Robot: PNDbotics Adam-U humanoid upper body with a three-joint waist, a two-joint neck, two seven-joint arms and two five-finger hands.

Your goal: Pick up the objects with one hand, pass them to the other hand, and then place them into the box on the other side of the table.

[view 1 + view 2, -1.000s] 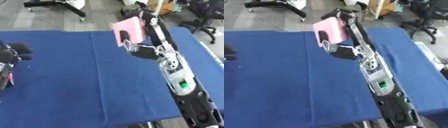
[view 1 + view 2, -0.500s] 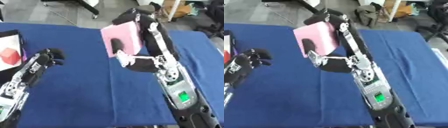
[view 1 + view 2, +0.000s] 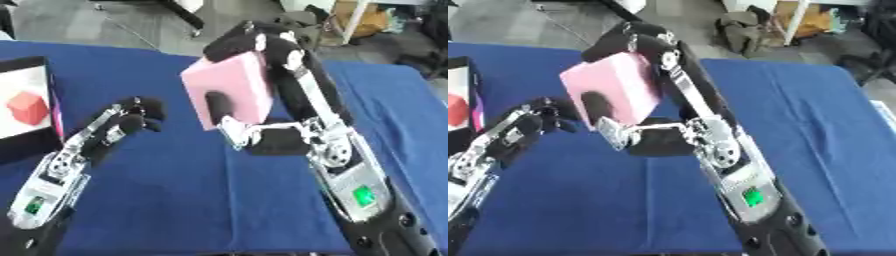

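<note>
One pink block [image 3: 232,89] sits clasped in the right hand [image 3: 262,47], near the curled, empty left hand [image 3: 136,112].

Pink block [image 3: 234,89], red cube [image 3: 28,107], blue table [image 3: 192,200], black box [image 3: 26,150].

Both arms are black with silver-grey metal plates along the forearms. The right hand [image 3: 262,47] has black fingers, and behind it runs a slim silver link to a rounded silver wrist joint; further back a silver panel carries a small green lit square. The left hand [image 3: 136,112] is black too, with a silver forearm plate behind it bearing a small green mark
</note>
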